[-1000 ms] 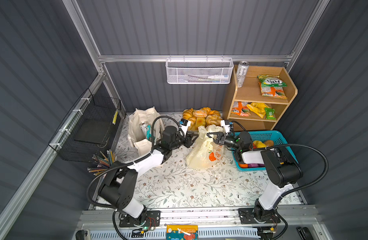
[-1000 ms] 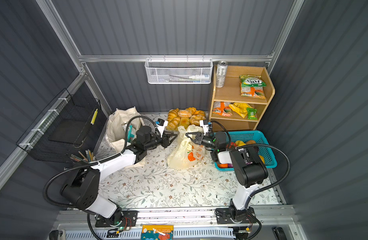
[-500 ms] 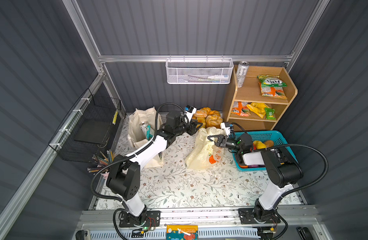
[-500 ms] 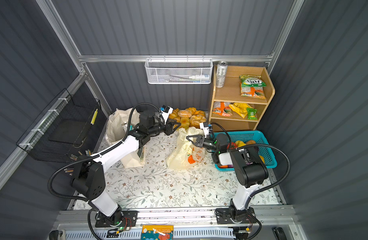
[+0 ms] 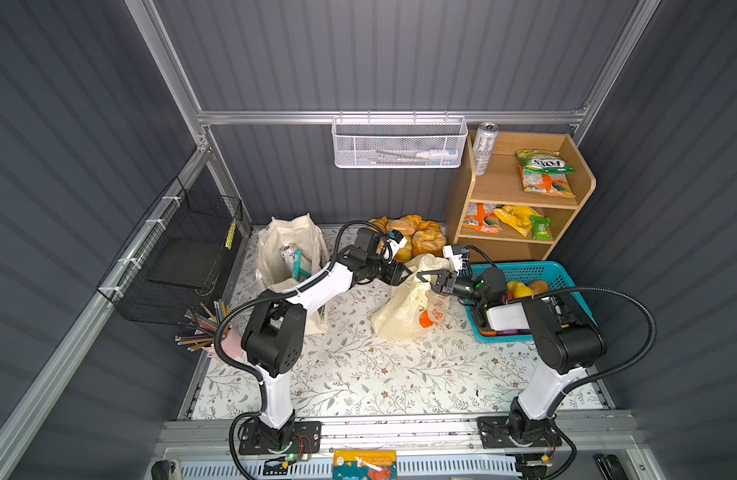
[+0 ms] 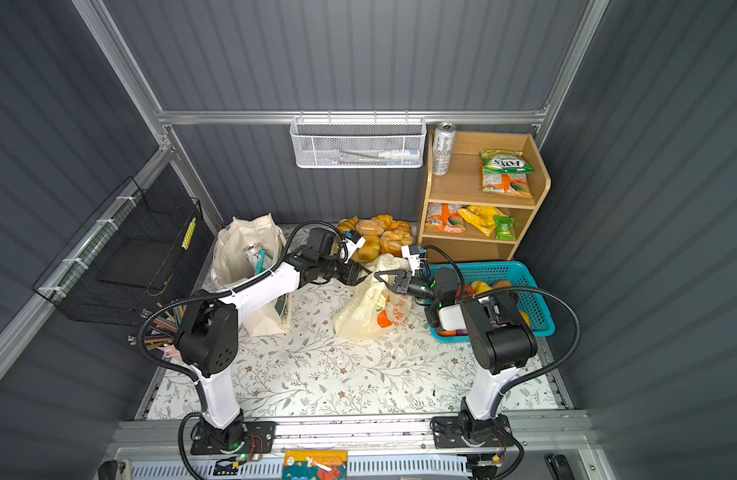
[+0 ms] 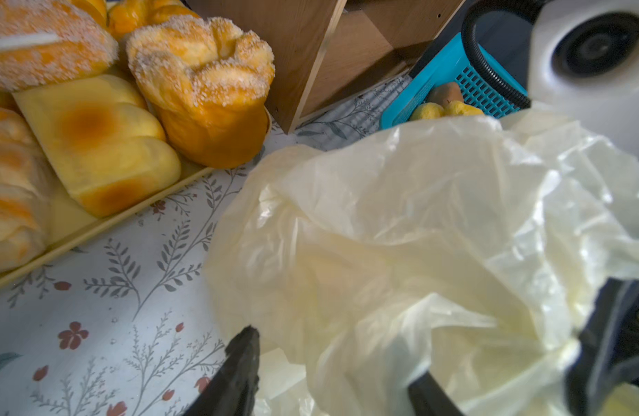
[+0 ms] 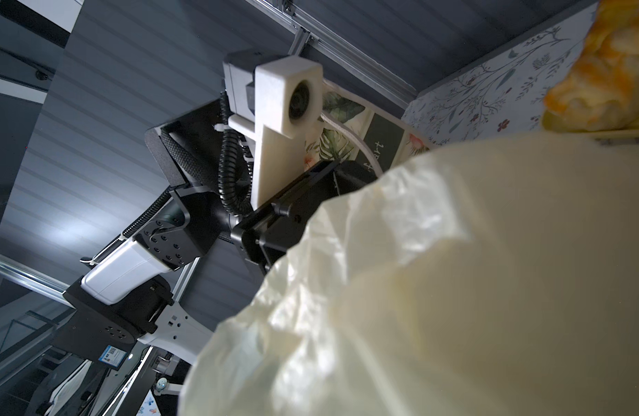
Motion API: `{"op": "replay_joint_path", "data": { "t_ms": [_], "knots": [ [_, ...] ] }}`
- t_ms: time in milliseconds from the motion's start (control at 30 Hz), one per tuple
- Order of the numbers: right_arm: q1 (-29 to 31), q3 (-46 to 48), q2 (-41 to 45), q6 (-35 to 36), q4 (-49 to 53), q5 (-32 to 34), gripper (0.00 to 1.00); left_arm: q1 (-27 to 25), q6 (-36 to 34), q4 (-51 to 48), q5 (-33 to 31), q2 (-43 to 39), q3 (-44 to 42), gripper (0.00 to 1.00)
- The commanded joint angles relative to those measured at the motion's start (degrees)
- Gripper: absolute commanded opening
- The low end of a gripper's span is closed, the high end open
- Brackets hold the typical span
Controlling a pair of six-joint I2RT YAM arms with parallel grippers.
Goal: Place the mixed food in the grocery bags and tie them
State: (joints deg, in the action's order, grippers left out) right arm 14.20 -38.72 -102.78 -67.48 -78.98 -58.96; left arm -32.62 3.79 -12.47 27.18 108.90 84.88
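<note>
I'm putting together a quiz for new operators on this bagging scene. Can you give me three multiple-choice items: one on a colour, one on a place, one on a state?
1. The basket holding fruit is:
A. red
B. teal
C. black

2. The tote stands:
A. on the left arm's side of the bag
B. inside the basket
C. on the right arm's side of the bag

3. The right hand is:
A. open over the tote
B. shut on the tote's handle
C. shut on the bag's top

Answers:
1. B: its lattice walls are teal in both top views.
2. A: it stands beside the left arm, with the bag mid-table.
3. C: its jaws are closed on the bag's raised top edge.
</note>
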Motion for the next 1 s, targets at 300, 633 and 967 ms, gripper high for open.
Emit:
{"op": "replay_joint_path", "data": {
  "t_ms": [300, 633, 967],
  "knots": [
    [-1.1, 0.1, 0.0, 0.7, -1.2, 1.3, 0.19, -2.3, 4.0, 10.8, 8.5, -3.8, -11.2, 0.00],
    [-1.1, -0.3, 0.3, 0.7, 0.0, 1.3, 0.38, -5.9, 0.5, 18.8, 3.1, -9.2, -18.3, 0.00],
    [-1.1, 0.9, -0.3, 0.7, -1.1, 1.6, 0.10, -6.4, 3.9, 34.5, -5.3, -15.8, -23.5, 0.00]
  ]
}}
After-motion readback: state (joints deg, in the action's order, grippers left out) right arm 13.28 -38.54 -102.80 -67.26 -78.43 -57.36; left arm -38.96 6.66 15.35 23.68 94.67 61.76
